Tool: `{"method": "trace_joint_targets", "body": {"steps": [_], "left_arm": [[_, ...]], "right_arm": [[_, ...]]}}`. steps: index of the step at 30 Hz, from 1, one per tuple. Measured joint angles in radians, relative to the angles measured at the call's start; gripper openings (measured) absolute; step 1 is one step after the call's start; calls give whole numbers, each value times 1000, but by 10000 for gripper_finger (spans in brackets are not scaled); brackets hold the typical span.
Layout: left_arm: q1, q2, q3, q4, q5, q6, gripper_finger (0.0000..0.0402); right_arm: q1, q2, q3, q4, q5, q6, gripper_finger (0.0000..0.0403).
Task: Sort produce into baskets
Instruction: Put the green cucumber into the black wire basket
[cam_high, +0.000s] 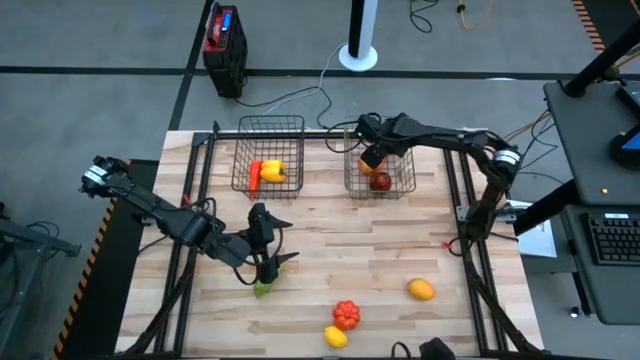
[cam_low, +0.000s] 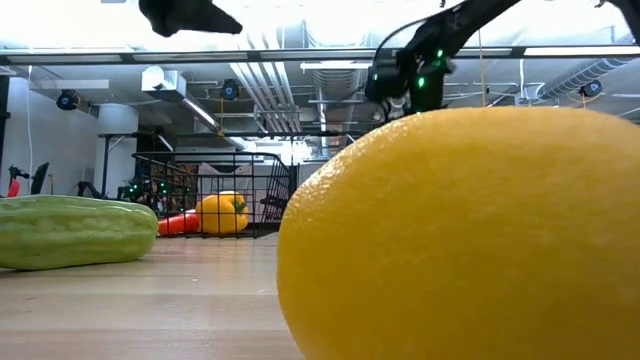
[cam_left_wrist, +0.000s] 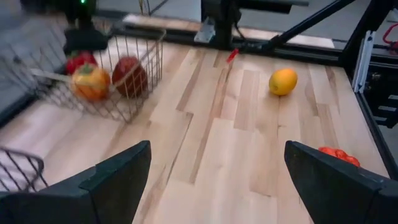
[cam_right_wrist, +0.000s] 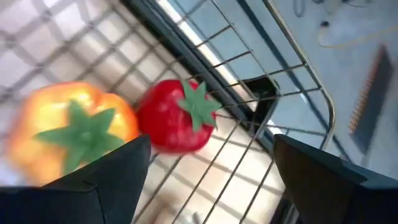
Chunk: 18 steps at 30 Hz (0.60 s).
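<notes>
Two wire baskets stand at the table's far side. The left basket (cam_high: 270, 152) holds a yellow pepper (cam_high: 273, 172) and an orange carrot (cam_high: 255, 177). The right basket (cam_high: 381, 166) holds an orange-yellow piece (cam_right_wrist: 68, 130), a red tomato (cam_right_wrist: 177, 118) and a dark red apple (cam_left_wrist: 129, 76). My right gripper (cam_right_wrist: 205, 180) hangs open above that basket's inside, nothing between its fingers. My left gripper (cam_left_wrist: 211, 180) stands open over the middle of the table, above and just beyond a green cucumber (cam_high: 263, 288) lying on the wood.
Loose on the near part of the table lie an orange fruit (cam_high: 421, 290), a red piece (cam_high: 346, 313) and a yellow lemon (cam_high: 336, 337). The low view is half filled by a yellow fruit (cam_low: 460, 230) close to the camera. The black table frame (cam_high: 463, 215) runs along both sides.
</notes>
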Motion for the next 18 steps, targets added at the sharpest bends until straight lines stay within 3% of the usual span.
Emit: {"method": "trace_joint_targets", "body": {"steps": [4, 9, 18], "left_arm": [[0, 25, 0, -54, 83, -108, 351], [-2, 91, 8, -123, 247, -258, 351], [-28, 300, 173, -577, 437, -695, 351]], "right_arm": [[46, -91, -15, -2, -79, 27, 322], [166, -217, -76, 3, -96, 48, 320], [458, -389, -216, 229, -29, 64, 320]]}}
